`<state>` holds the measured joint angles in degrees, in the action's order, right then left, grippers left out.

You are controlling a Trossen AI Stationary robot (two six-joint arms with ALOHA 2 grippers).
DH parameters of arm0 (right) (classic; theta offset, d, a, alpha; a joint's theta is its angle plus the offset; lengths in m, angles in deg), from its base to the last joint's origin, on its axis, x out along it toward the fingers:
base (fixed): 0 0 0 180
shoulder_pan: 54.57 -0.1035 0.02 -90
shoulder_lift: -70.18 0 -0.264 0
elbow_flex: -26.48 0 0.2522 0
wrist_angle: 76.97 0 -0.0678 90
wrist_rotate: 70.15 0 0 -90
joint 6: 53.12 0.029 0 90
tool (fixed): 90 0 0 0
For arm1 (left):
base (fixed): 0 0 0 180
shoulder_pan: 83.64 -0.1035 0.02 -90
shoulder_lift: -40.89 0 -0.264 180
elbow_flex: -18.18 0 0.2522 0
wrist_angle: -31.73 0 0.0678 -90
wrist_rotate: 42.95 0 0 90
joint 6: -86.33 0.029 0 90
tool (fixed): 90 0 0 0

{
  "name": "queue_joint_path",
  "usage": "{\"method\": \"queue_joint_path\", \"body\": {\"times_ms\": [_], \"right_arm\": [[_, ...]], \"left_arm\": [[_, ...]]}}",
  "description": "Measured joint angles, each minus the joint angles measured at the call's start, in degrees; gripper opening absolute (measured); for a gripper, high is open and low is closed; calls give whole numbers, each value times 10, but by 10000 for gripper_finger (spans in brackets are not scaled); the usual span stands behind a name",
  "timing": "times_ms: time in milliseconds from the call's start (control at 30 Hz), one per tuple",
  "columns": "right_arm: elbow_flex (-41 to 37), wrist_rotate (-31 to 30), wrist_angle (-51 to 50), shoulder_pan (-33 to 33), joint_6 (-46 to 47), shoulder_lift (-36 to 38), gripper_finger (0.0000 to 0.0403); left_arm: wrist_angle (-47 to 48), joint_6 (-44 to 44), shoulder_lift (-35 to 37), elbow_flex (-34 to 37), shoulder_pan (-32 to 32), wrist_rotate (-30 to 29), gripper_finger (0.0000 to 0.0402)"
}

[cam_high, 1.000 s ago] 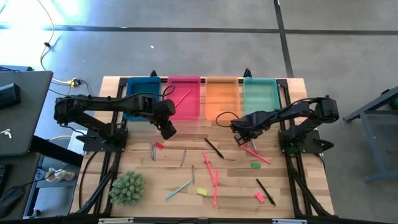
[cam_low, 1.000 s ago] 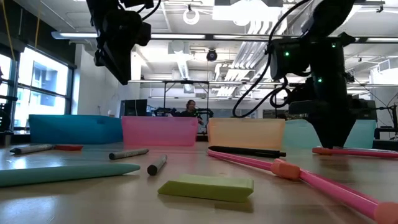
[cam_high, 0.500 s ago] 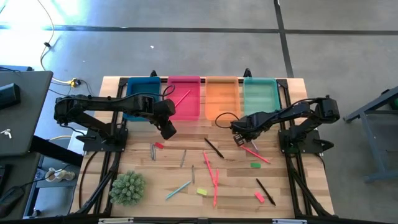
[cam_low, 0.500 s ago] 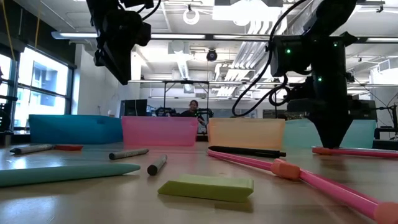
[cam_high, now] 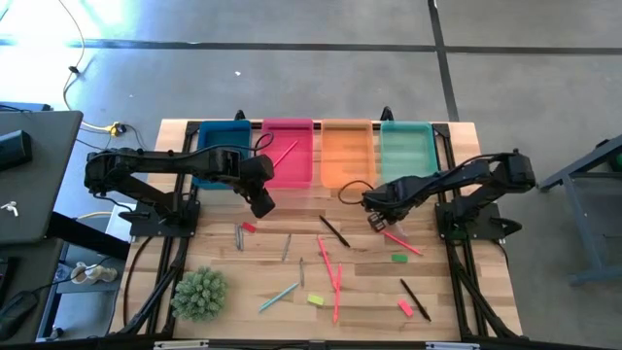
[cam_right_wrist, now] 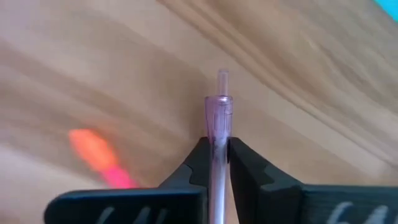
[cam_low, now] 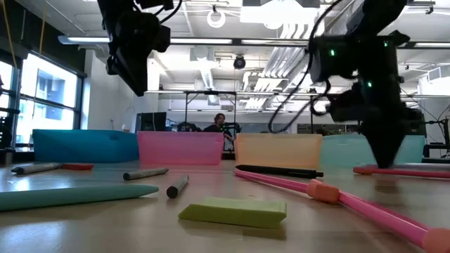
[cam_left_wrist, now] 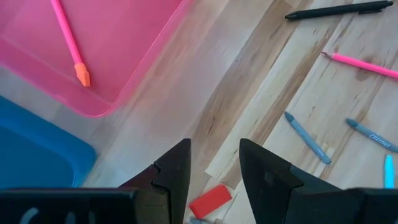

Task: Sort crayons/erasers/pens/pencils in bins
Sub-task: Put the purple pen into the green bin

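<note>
You are looking at two matte black arms built of chunky jointed segments, each trailing a looping black cable near its wrist. The right arm [cam_low: 365, 67] is showing small green indicator lights glowing on its housing. Each gripper, the left gripper [cam_left_wrist: 214, 171] and the right gripper [cam_right_wrist: 216, 163], is presenting two dark, angular, wedge-shaped fingers tapering toward blunt tips.

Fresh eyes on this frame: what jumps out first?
The four bright bins lined up along the table's far edge, blue, pink, orange and teal, with one pink pencil already in the pink one. Next, the right gripper down at the table in front of the teal bin, shut on a clear, faintly purple pen. The left gripper hovers open near the pink bin.
</note>
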<state>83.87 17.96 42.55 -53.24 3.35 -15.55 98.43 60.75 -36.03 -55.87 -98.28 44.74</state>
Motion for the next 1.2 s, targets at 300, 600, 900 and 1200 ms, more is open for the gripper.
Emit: {"method": "queue_joint_path", "body": {"times_ms": [300, 600, 900, 1200], "right_arm": [[32, -8, -1, -21, -9, 66, 16], [79, -109, 1, -15, -15, 136, 16], [112, -209, -4, 12, -43, 178, 16], [119, -292, -7, 71, -90, 206, 16]], "left_arm": [[0, 3, 0, 0, -21, 0, 126], [-3, 7, 0, 0, -23, 0, 126], [-25, 36, 0, 0, -22, 1, 126], [-45, 63, 0, 0, -22, 2, 126]]}}
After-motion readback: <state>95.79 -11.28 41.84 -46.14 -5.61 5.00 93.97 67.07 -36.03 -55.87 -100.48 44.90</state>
